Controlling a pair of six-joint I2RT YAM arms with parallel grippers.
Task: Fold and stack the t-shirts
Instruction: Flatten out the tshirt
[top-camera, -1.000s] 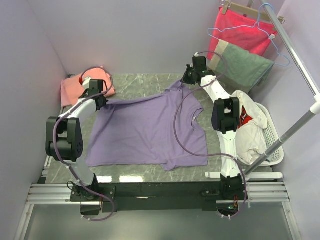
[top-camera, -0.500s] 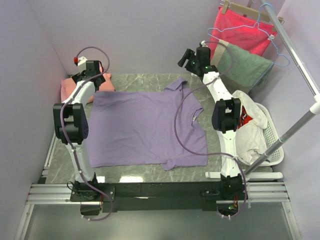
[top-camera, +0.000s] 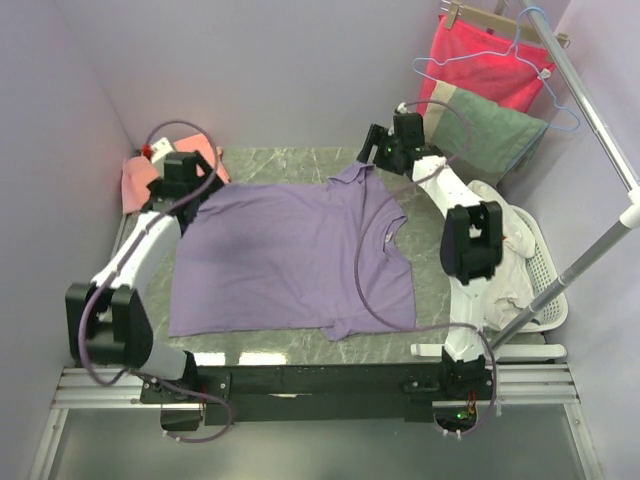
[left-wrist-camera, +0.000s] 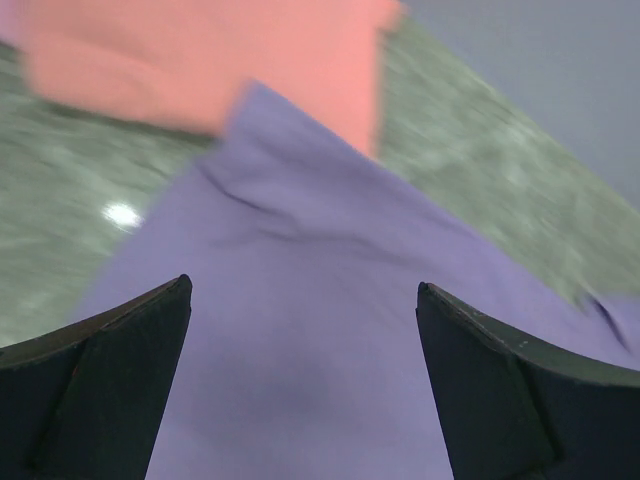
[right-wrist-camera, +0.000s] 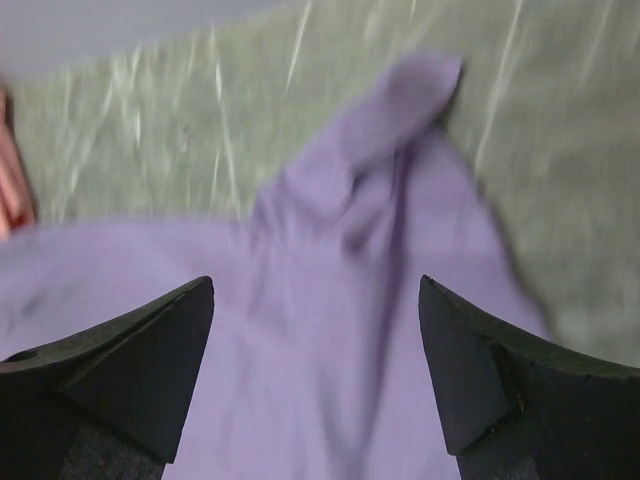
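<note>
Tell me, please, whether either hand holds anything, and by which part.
Nothing is held; left hand and right hand both hang open above the lavender t-shirt.

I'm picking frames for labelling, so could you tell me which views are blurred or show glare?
Top view: sharp, with reflections at the near edge of the table. Left wrist view: motion-blurred, pink shirt and purple shirt smeared, one glare spot on the table. Right wrist view: blurred, streaky highlights on the table; the fingers crisper.

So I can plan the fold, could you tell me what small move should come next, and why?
Probably draw the left tool and right tool, both open and empty, back from the far edge of the purple t-shirt toward its near side, since it lies flat and unfolded.
</note>
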